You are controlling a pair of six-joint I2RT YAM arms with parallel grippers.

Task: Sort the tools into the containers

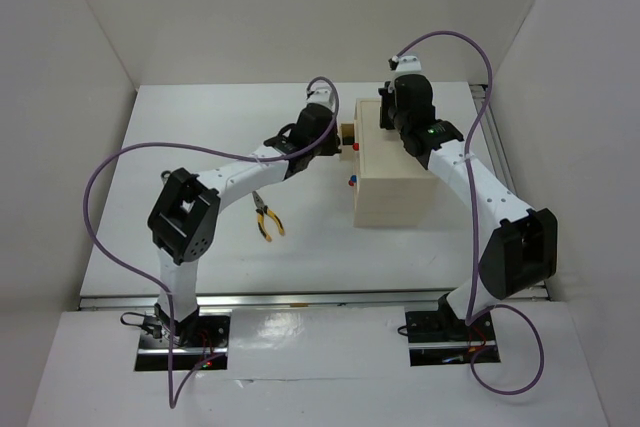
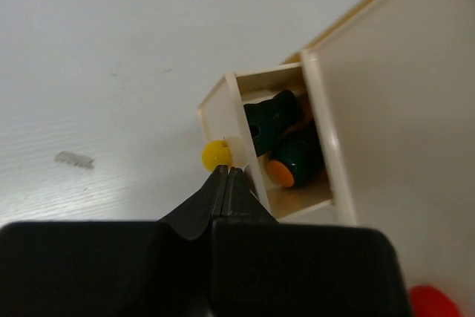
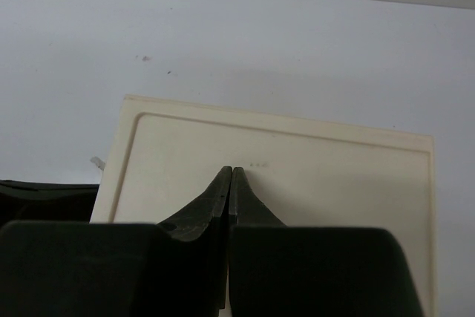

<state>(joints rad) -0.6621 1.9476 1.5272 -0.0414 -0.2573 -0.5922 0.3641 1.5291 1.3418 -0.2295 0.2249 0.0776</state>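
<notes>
Two end effectors, both fully closed, neither holding anything.

Left end effector (image 2: 228, 174): tips just beside the yellow knob (image 2: 216, 154), at the front of the part-open drawer (image 2: 215, 120).

Right end effector (image 3: 231, 174): over the top of the box (image 3: 297, 168). Can't tell if it touches; looks like bracing.

Step, my read: shutting the yellow-knob drawer, which already has tools in it.

Next move: push straight along the drawer's travel with the tips on the front panel so they don't slip off the knob. Then go for the pliers.

Count:
- 1 pliers (image 1: 267, 219), yellow-black handles, loose on the table (image 1: 200, 127), well apart from the box.
- 2 dark green handles (image 2: 276, 120) in the drawer, one with an orange end cap.
- Knobs: 1 yellow, 2 red (image 2: 434, 304), 1 blue (image 1: 352, 185), which is tiny in the top view.
- 1 wrench, partly hidden by the left arm; other screwdrivers: none visible.
</notes>
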